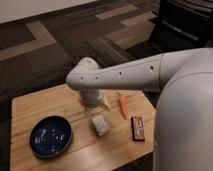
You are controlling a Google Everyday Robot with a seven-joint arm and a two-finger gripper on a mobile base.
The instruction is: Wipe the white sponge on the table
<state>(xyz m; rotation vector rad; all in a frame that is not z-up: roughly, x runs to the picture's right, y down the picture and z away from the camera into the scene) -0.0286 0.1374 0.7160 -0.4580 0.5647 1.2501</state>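
table [35, 107]: light wood worktop, angled corner at far right.
blue bowl [50, 136]: near-left corner area, well apart from the sponge, upright.
gripper [95, 103]: pointing down over mid-table, toward the far edge, well above the wood. Holds nothing that I can see. Opening: part open.
arm [125, 75]: comes in from the right edge, only arm on this rig, so no choice of side.
white sponge [100, 125]: flat on the table, mid-worktop, nearer the near edge than the far one. Apart from the gripper, not touched.
key relation: sponge lies from the gripper toward the near edge, slightly right. Near, but not under it.
sponge axis: long side looks to run far-left to near-right, roughly. Hard to pin tighter.
carrot [123, 106]: right of the gripper, lying roughly far-to-near.
dark bar [137, 127]: red-edged, by the right edge, right of the sponge.
next move (judgement): shift toward the near edge, drop on the sponge across its short side, grasp, then rub on bare wood.
risk: carrot and bar crowd the right side.
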